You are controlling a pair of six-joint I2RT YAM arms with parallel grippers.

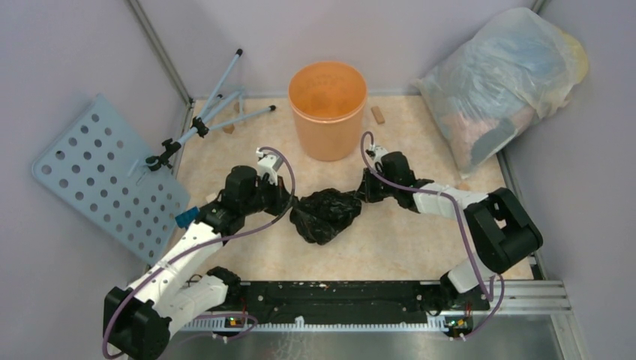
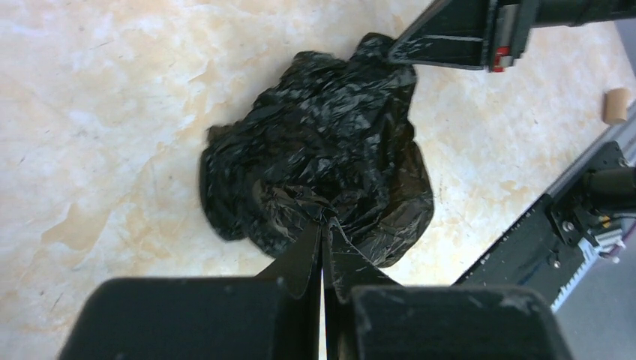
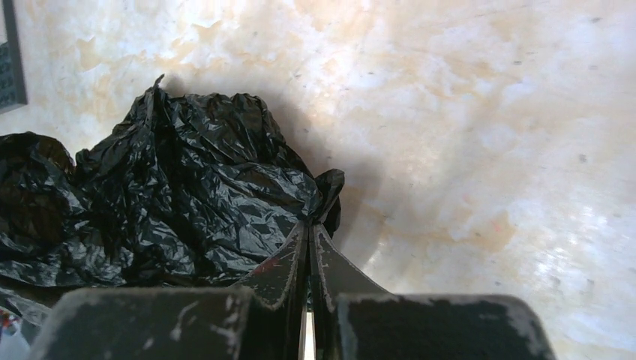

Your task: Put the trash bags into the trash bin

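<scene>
Left gripper (image 2: 324,229) and right gripper (image 3: 309,227) each pinch an edge of the trash bag (image 1: 326,216), set for a shared lift to the trash bin (image 1: 328,139).

The bag hangs crumpled over the table (image 1: 405,244), between the two arms and in front of the bin, apart from it. The left gripper's fingers are pressed together on a fold at the bag's left edge. The right gripper is likewise clamped on a tuft at the opposite edge, though how much film it has caught is hard to judge from its own camera. Gripping two edges probably serves to keep the floppy plastic hanging between the arms, so it can clear the rim instead of sagging against the wall. The bin stands upright, mouth open, with none of the bag inside yet.
</scene>
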